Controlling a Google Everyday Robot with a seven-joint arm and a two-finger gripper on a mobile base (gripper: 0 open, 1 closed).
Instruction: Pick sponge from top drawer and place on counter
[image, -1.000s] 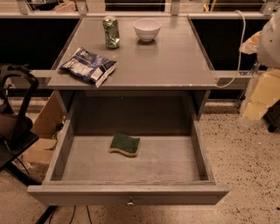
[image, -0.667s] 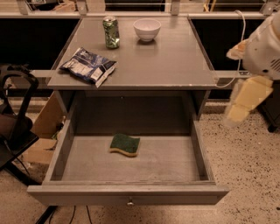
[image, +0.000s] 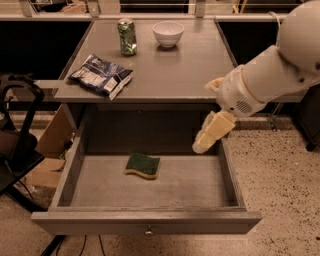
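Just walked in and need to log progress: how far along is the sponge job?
Done: the top drawer stands open. In hand: the gripper hangs over the drawer's right rear corner, apart from the sponge, which lies on the drawer floor. Left: grasp the sponge, lift it and set it on the counter, where a snack bag, can and bowl sit.

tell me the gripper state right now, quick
Gripper: above the right rear of the top drawer, holding nothing; fully open. The sponge lies apart from it on the drawer floor.
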